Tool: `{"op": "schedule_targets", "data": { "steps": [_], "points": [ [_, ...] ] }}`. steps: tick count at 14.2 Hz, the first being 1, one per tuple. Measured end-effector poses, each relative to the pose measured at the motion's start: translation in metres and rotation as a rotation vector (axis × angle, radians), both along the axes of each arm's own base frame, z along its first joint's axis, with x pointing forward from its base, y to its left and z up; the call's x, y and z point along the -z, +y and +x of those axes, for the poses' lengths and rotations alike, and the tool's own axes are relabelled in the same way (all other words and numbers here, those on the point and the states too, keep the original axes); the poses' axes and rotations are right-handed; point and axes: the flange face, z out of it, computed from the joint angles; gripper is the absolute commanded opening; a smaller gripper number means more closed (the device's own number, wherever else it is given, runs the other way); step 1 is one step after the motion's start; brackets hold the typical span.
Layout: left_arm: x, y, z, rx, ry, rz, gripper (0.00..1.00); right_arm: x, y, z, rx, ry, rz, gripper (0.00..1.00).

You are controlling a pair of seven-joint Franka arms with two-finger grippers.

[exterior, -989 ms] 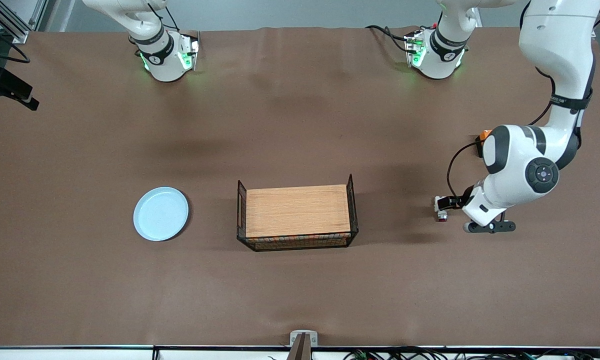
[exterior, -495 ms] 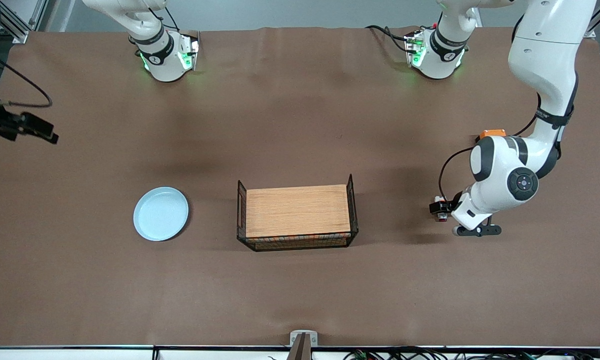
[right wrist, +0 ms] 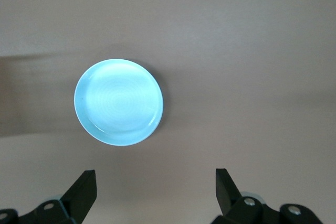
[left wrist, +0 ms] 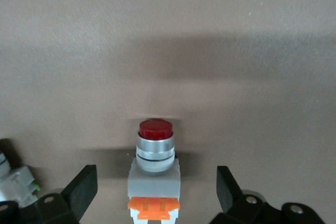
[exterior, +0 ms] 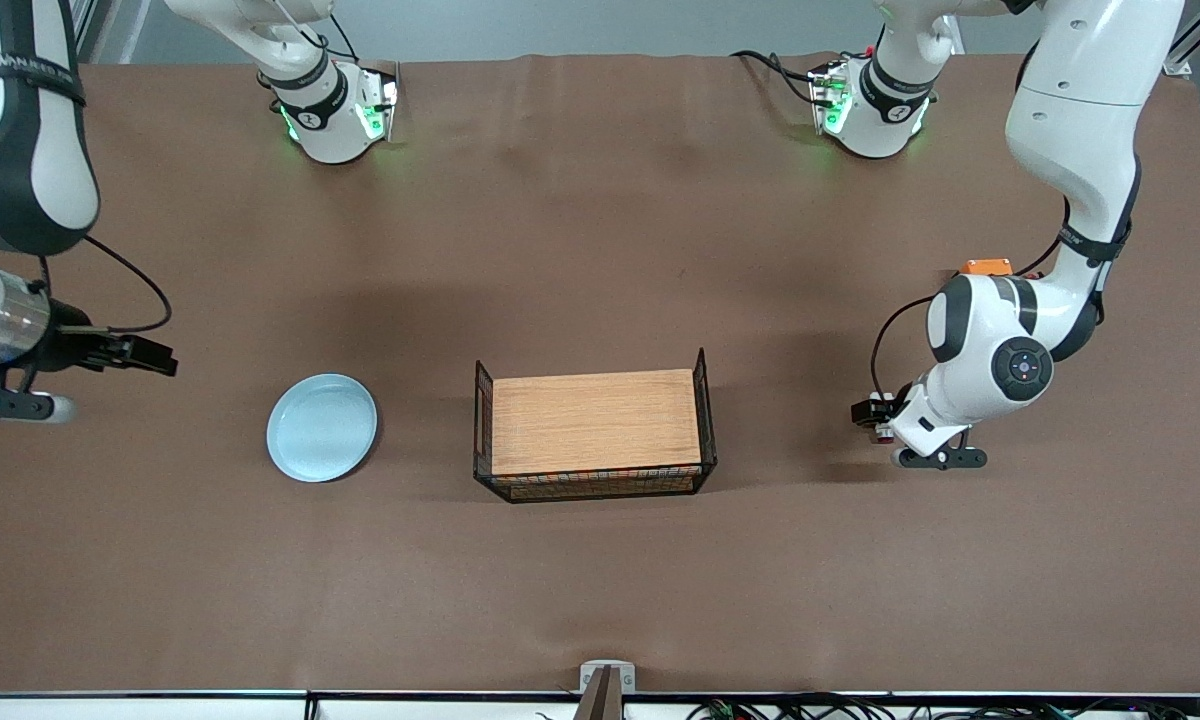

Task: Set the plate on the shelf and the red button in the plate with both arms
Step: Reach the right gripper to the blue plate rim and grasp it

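Left wrist view shows the red button (left wrist: pixel 155 169), glossy round cap on a ribbed metal collar, grey body and orange base, lying on brown cloth between the left gripper's (left wrist: pixel 153 190) spread jaws, untouched. Smooth pale-blue plate (exterior: pixel 321 427) lies toward the right arm's end; the right gripper (right wrist: pixel 154 191) hangs open, empty, its fingers cut off.

Overhead light was even and soft. The plate (right wrist: pixel 119 102) glared pale; a shadow band lay at twelve o'clock of the red button (left wrist: pixel 155 129).

My own left wrist is hiding most of the red button (exterior: pixel 884 432) from the front view.
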Motion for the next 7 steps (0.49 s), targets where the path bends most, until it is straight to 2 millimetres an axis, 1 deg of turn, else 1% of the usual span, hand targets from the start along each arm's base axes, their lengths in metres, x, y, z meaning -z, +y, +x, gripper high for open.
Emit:
{"op": "schedule_targets", "data": {
  "steps": [2,5,7],
  "points": [
    [0.002,-0.002,-0.002,0.004,0.003,0.0,1.0,0.033,0.0,0.0,0.017,-0.024,0.016,1.0],
    [0.003,-0.003,-0.003,0.007,0.005,0.001,0.99,0.089,-0.002,-0.01,0.031,-0.065,0.007,1.0],
    [0.004,-0.002,-0.004,0.007,0.008,0.001,0.94,0.122,-0.002,-0.019,0.036,-0.075,0.002,1.0]
  ]
}}
